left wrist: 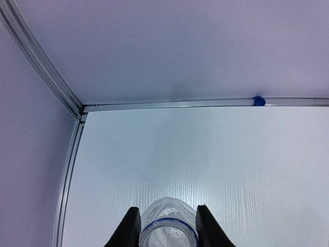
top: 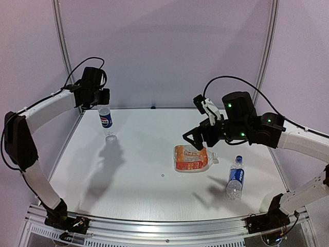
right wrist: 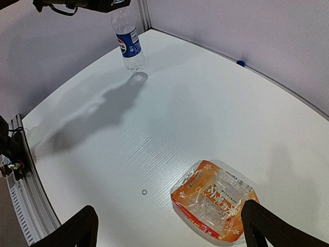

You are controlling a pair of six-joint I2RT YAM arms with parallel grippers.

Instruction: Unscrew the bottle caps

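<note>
Arms stand spread wide in the top view. The left arm rises from its base with the elbow out to the side and the forearm reaching inward. The left gripper [top: 102,104] is clamped on the neck of a slim clear plastic bottle with a blue label [top: 105,121], far to the left of and beyond the squat clear bottle with an orange label [top: 192,158]. The right arm folds back in from the right. The right gripper [top: 193,141] hangs spread just above the orange-labelled bottle, gripping nothing. A whitish round cap [top: 213,159] seems to sit on that bottle's right end, though it is small here. A second slim clear bottle [top: 235,180], right of the orange-labelled one and nearer, wears a small blue screw cap [top: 239,159]. A loose blue plastic cap [top: 152,107] lies at the white table's [top: 144,175] far edge, beyond and left of the orange-labelled bottle.

The left wrist view shows black fingers [left wrist: 128,230] pressing either side of the neck. Its mouth is open and carries only a blue ring.

In the right wrist view the fingertips [right wrist: 77,232] are wide apart, and the orange-labelled bottle lies flat beyond them.
</note>
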